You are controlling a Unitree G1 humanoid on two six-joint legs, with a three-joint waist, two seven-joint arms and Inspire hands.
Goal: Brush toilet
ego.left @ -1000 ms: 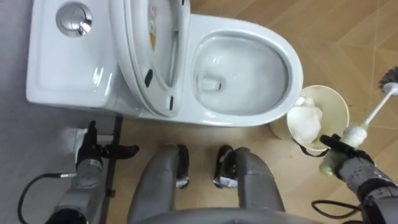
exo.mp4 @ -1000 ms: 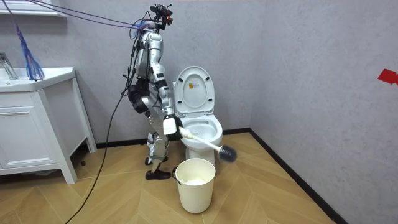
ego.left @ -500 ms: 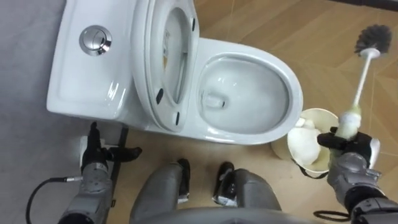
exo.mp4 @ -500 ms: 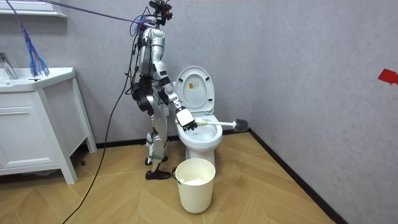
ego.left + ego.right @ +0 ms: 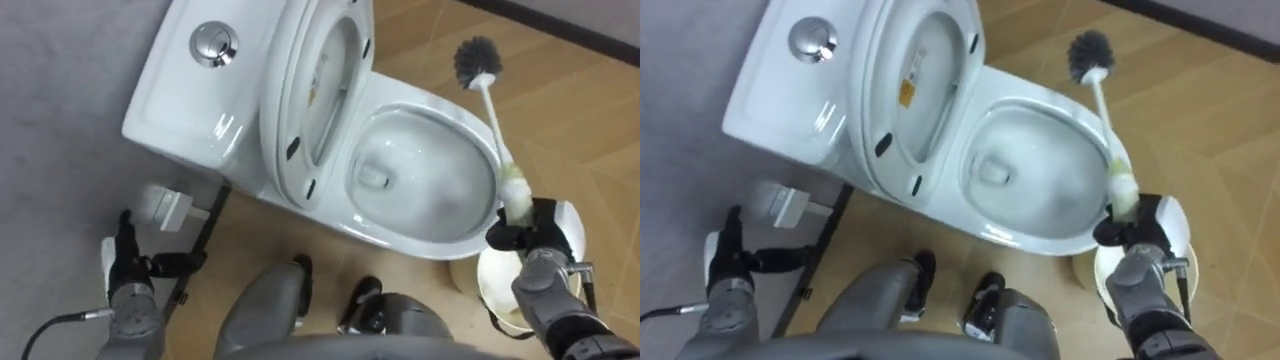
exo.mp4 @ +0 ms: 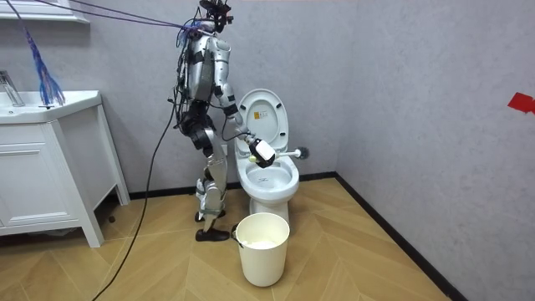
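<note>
The white toilet (image 5: 425, 175) stands with its seat and lid (image 5: 315, 100) raised, the bowl open to view. A toilet brush with a black bristle head (image 5: 477, 60) and a white shaft is held above the bowl's right rim. Its pale handle sits in my right hand (image 5: 535, 240), which is shut on it. The bristle head hangs past the rim over the wooden floor. In the room view the brush (image 6: 303, 153) lies roughly level above the bowl. My left hand (image 5: 128, 275) hangs at the lower left with relaxed fingers and holds nothing.
A cream bucket (image 6: 262, 247) with white stuff inside stands on the floor before the toilet, below my right hand. A small white box (image 5: 170, 207) lies beside the cistern base. A white vanity cabinet (image 6: 50, 167) stands at the room view's left.
My right hand has swung the brush from over the bucket up and across to the toilet bowl. The robot has straightened up and the eye views have shifted with it.
</note>
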